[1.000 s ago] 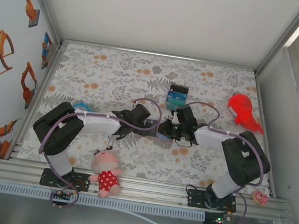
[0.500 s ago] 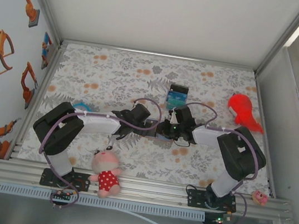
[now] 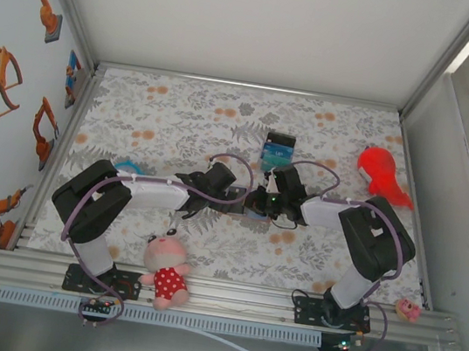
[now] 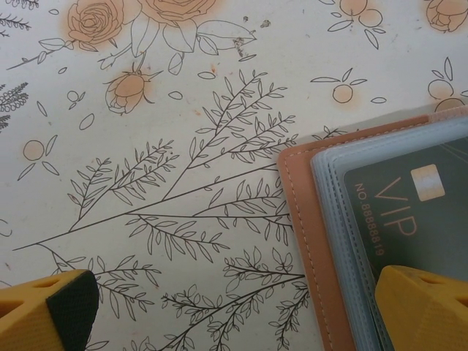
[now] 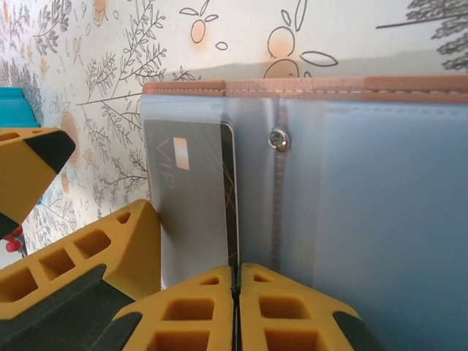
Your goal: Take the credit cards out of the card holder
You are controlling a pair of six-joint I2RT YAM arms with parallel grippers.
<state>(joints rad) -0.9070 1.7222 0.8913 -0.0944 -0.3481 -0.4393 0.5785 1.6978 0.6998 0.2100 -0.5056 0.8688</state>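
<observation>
The card holder [image 5: 380,219] lies open on the flowered cloth, blue-grey inside with a pinkish-tan border [image 4: 303,219]. Clear sleeves hold a dark VIP credit card [image 4: 409,212], which shows grey in the right wrist view [image 5: 190,197]. My right gripper [image 5: 235,289] is shut, and the thin dark edge of a card [image 5: 230,212] runs into the seam between its fingers. My left gripper [image 4: 234,314] stands wide open. One of its fingers [image 4: 428,307] rests over the sleeves, the other [image 4: 47,311] over bare cloth. Seen from above, both grippers meet over the holder [image 3: 254,215] at mid-table.
Overlapping black, blue and teal cards lie just behind the grippers. A red plush [image 3: 382,175] lies at the right and a teal thing [image 3: 128,166] at the left. A doll in a red dress [image 3: 167,269] sits at the near edge, and a small pink toy [image 3: 409,309] on the rail.
My right gripper's jaws have closed fully, and its arm has edged a little to the left. The left arm has stayed still.
</observation>
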